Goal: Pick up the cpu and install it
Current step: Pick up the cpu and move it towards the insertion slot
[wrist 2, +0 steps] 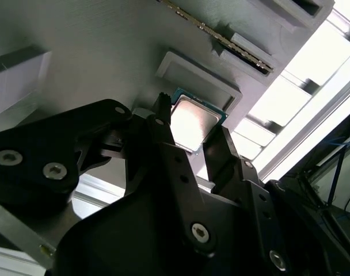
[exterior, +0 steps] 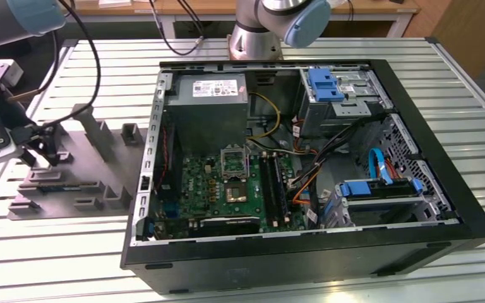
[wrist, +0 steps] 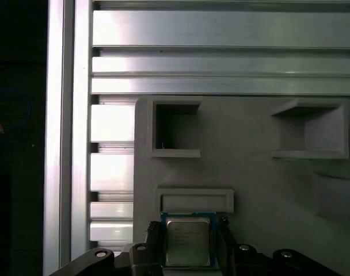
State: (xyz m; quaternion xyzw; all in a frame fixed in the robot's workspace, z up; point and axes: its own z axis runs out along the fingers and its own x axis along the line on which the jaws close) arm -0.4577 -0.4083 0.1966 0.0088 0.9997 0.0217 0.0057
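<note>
Cpu [wrist: 188, 241] sits between the two dark fingers of the hand [wrist: 189, 225], which press on its opposite edges, silver face showing in both wrist views. It is just beside a shallow framed recess of the grey fixture [wrist: 250, 172]. At the exterior view's left, the hand hangs over this fixture on the slatted tabletop [exterior: 99, 63].

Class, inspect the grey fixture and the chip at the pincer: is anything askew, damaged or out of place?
Nothing stands out. The cpu lies square to the grey fixture at the pincer, with no visible damage.
</note>
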